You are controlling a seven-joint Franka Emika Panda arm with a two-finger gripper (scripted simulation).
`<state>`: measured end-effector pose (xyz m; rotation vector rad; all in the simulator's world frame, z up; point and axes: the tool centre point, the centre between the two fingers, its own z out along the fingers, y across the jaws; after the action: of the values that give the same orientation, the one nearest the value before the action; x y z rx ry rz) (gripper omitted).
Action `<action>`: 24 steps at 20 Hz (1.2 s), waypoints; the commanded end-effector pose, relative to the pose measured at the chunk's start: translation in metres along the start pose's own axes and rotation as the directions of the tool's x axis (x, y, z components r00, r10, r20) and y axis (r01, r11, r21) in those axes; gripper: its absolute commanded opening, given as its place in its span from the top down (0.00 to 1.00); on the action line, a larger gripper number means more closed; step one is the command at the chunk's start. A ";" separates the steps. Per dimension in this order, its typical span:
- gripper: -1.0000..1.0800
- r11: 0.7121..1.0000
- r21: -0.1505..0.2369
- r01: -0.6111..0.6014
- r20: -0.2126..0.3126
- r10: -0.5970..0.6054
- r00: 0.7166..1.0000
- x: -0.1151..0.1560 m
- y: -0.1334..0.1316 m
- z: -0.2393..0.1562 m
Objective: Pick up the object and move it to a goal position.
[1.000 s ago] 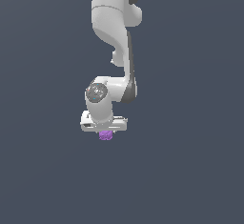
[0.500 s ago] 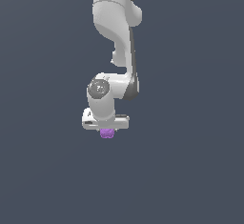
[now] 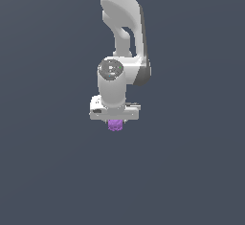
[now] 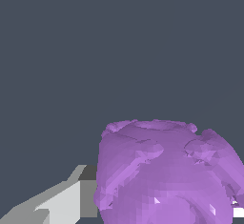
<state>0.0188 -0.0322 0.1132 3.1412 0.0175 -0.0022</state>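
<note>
The white arm (image 3: 120, 37) hangs down from the top of the exterior view, wrist pointing downward, and the end effector (image 3: 115, 122) sits at its lower end with the purple object (image 3: 115, 125) tucked right beneath the white cross-body. Only the lower part of the lumpy block peeks out under the hand there. In the wrist view the object (image 4: 167, 175) fills the near field, its swirled surface plain to see, with one grey-and-white finger (image 4: 71, 200) pressed against its side and a sliver of white at the opposite edge. So the end effector is closed narrow around the object, holding it.

Compared with a second ago, the whole hand has drifted toward the exterior view's right, and slightly higher in the picture; half a second ago it was already partway along that path. The object has travelled with it, keeping the same place under the hand, and the grip looks unchanged. The wrist has also turned a little, the round joint cap (image 3: 111, 69) now showing nearer the middle of the arm. All around is plain dark grey background.
</note>
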 end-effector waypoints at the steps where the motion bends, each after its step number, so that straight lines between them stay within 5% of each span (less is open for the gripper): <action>1: 1.00 1.000 0.000 0.001 -0.001 -0.001 1.000 -0.005 -0.015 -0.024; 14: 1.00 1.000 -0.001 0.001 -0.001 -0.001 1.000 -0.025 -0.081 -0.128; 24: 1.00 1.000 0.000 0.001 -0.001 -0.001 1.000 -0.027 -0.093 -0.146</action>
<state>-0.0093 0.0611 0.2595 3.1411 0.0204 0.0019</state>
